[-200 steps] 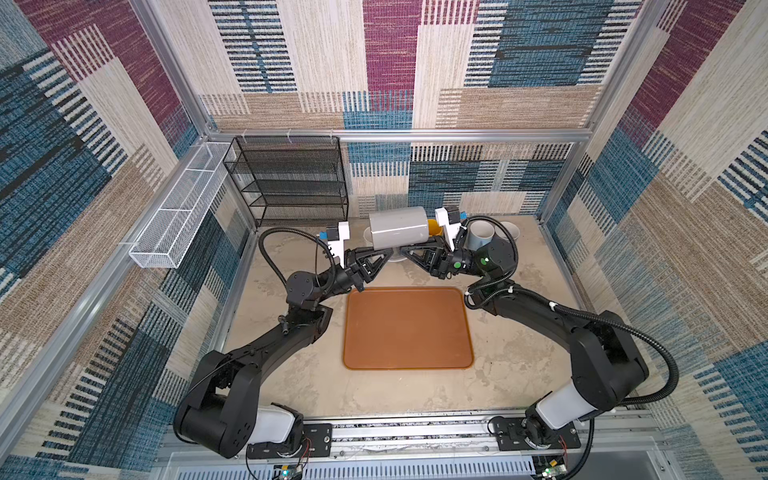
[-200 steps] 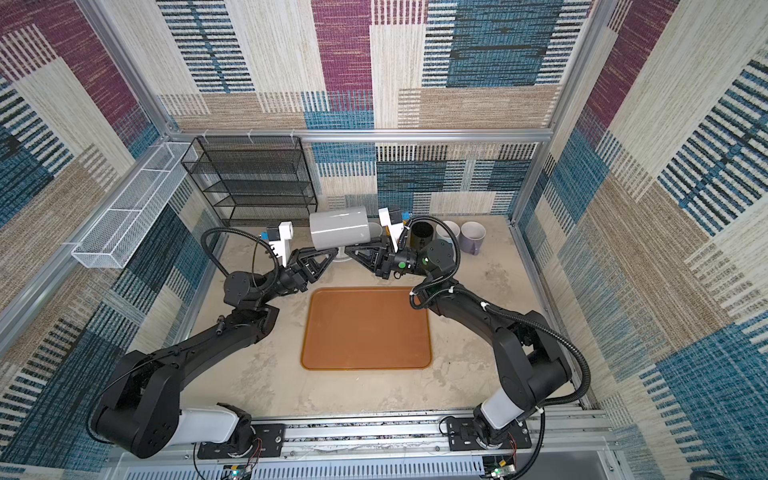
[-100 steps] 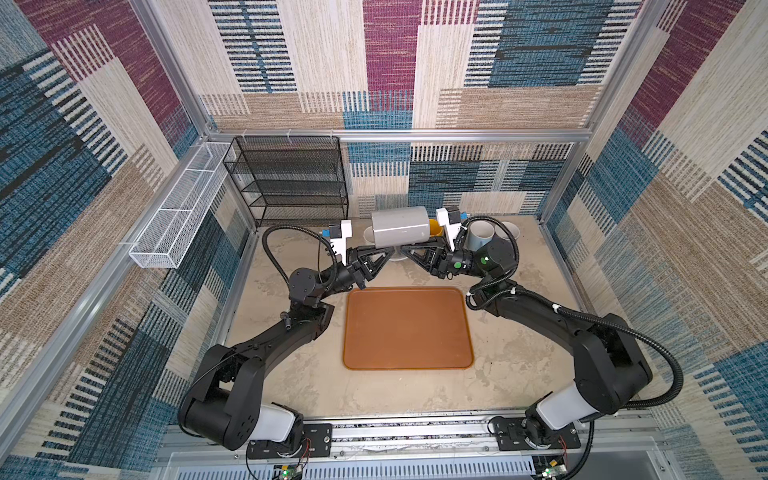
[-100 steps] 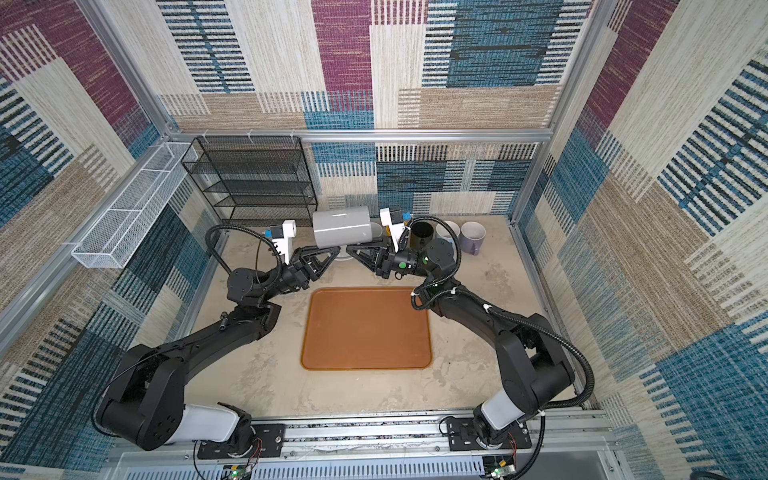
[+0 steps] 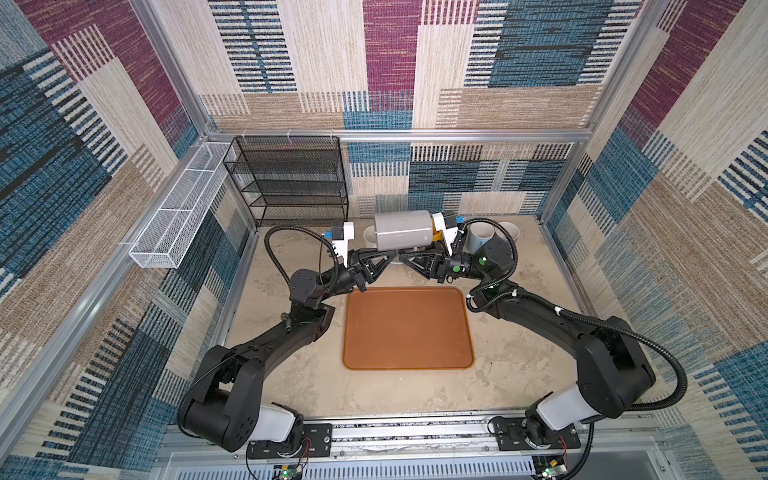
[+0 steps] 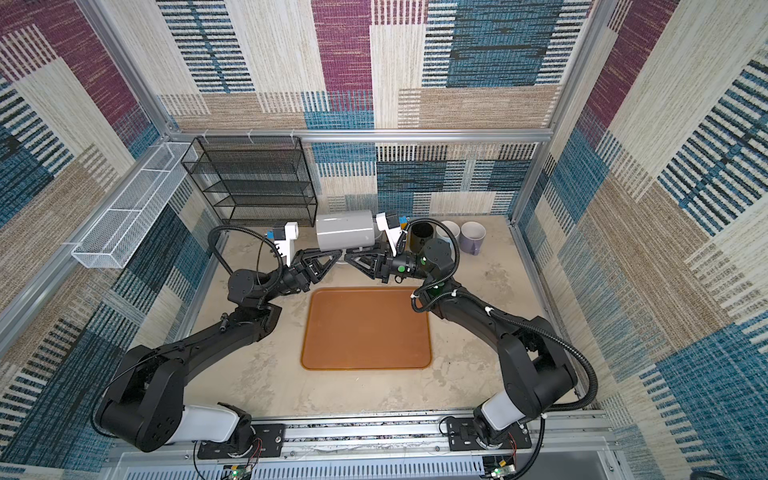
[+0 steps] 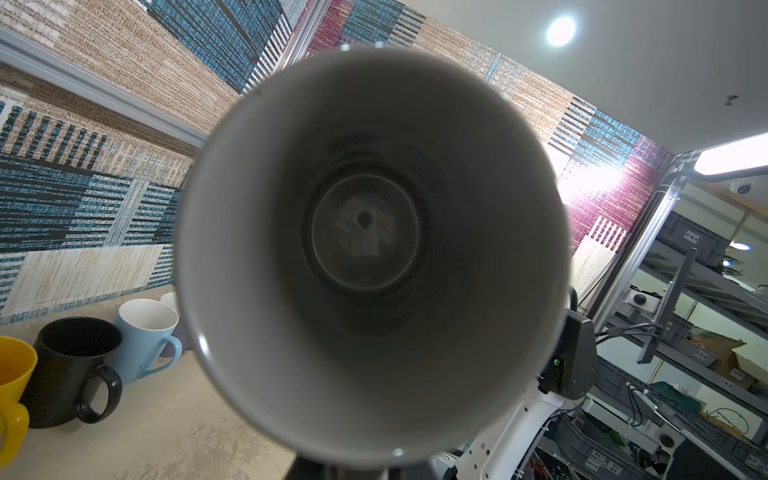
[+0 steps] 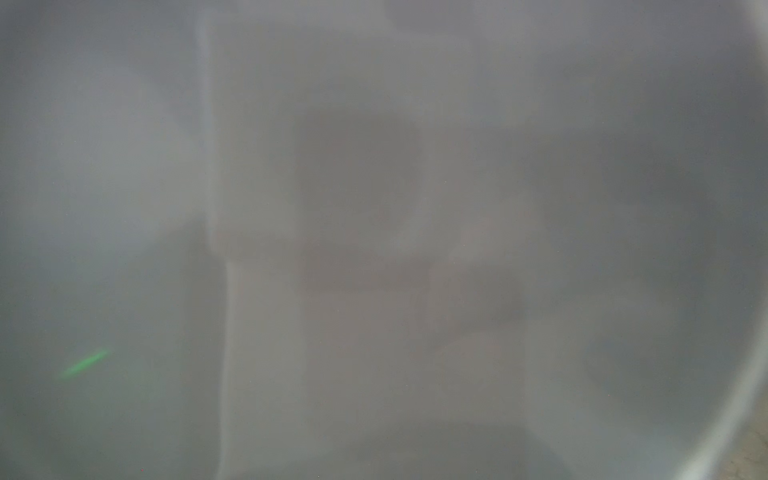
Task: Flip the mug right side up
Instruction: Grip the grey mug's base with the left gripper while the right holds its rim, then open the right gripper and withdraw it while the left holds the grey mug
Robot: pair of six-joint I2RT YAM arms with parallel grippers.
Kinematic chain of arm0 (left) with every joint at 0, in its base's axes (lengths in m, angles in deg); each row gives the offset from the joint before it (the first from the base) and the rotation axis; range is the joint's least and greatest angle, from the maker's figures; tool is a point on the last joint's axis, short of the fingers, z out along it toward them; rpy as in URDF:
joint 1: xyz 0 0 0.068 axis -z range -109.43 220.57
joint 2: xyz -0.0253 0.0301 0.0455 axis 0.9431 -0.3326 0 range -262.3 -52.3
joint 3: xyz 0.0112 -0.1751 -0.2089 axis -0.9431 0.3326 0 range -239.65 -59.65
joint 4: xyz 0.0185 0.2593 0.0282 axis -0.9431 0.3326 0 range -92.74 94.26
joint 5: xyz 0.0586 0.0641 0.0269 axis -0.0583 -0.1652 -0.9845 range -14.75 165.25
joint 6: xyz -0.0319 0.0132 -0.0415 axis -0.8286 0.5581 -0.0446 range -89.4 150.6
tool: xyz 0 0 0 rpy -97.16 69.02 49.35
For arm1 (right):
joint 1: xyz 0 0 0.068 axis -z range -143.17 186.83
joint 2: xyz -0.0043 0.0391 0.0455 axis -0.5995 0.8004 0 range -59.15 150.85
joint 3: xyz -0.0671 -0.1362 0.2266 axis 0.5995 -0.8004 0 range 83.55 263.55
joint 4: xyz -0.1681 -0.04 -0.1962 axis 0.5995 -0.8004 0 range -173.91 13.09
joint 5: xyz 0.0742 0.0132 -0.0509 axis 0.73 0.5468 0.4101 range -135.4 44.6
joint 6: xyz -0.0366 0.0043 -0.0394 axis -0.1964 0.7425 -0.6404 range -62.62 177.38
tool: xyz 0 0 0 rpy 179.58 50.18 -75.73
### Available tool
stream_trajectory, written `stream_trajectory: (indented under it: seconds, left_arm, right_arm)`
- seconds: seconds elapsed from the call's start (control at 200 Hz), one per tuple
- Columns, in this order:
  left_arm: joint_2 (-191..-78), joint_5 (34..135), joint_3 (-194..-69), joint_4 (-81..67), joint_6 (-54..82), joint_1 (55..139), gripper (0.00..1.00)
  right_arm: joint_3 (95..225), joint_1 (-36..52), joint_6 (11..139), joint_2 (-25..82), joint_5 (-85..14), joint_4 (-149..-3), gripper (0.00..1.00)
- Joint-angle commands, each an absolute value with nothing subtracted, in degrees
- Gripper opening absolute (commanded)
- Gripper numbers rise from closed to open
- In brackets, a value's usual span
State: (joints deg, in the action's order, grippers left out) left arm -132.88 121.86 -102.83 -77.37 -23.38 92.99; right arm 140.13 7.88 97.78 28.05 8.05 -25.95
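Nearest, the brown tray (image 5: 407,332) lies at frame centre on the surface (image 5: 519,365). Just beyond, the left claw (image 5: 390,257) is clamped beneath the grey mug (image 5: 402,231), which is held aloft on its side. The right claw (image 5: 404,258) sits alongside; whether it is apart or together cannot be told.

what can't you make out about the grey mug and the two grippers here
- Right wrist view: only grey blur, the grey mug too close to the lens.
- Right gripper, both top views: how far its fingers are open, tips tucked under the mug and tiny.
- Left gripper, left wrist view: fingers hidden behind the mug's rim and cut by the edge.
- Mug handle: hidden under the body in both top views.
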Motion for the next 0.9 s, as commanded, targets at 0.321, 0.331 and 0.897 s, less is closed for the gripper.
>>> stream_trajectory:
  seconds: [0.321,0.331,0.897]
  left_arm:
    - [-132.91,118.24,-102.26,-83.34,-23.02,92.74,0.0]
    - [-132.9,118.23,-102.23,-83.34,-22.97,92.68,0.0]
    - [-129.86,111.98,-102.35,-65.57,-14.78,92.62,0.0]
  right_arm:
    - [138.68,10.39,93.06,22.93,6.79,-31.6,0.4]
    - [138.55,10.49,93.06,22.81,6.74,-31.59,0.4]
    - [132.74,15.03,89.98,14.74,5.18,-36.15,0.38]
